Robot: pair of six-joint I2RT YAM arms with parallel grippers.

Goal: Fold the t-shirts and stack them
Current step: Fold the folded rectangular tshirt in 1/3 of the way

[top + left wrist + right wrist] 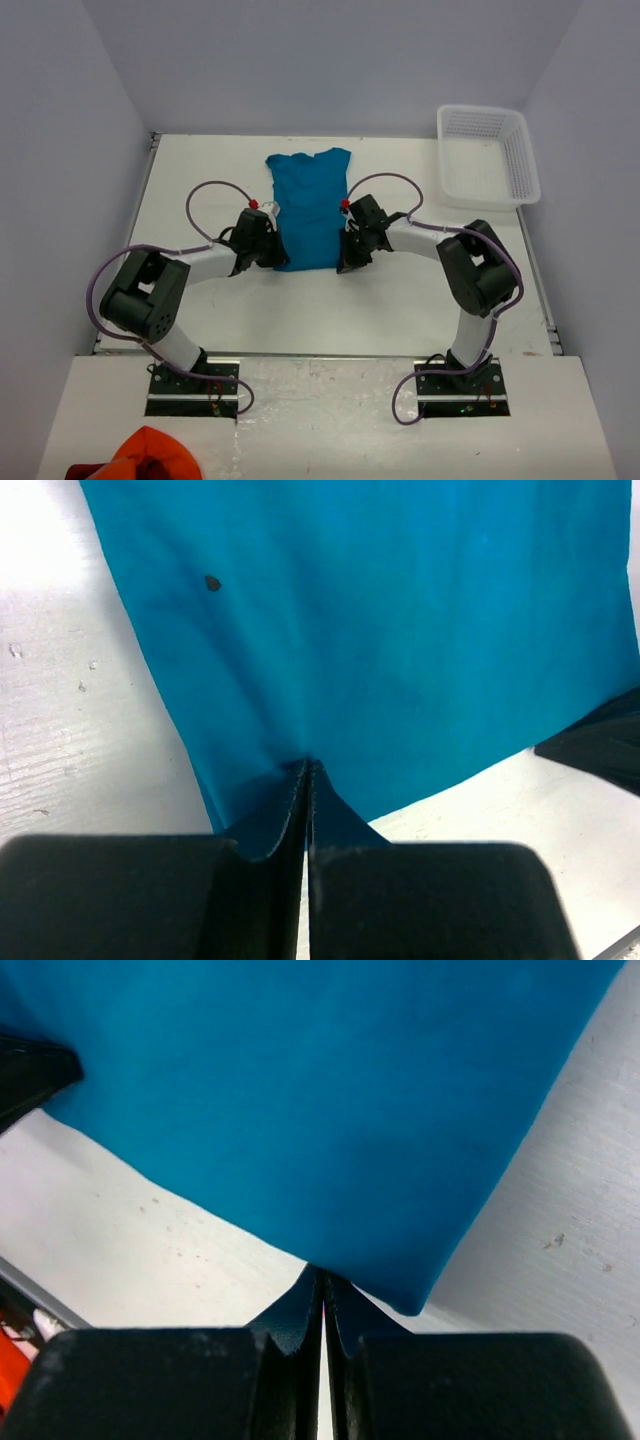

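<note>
Top external shows a plain teal t-shirt [308,205], soft and smooth, folded into a narrow strip mid-worktop [400,300]. The left hand [308,770] and right hand [323,1275] pinch its near corners, fingers tight on the cloth.

Matt cloth t-shirt [308,205]; plastic mesh basket [529,165]
</note>
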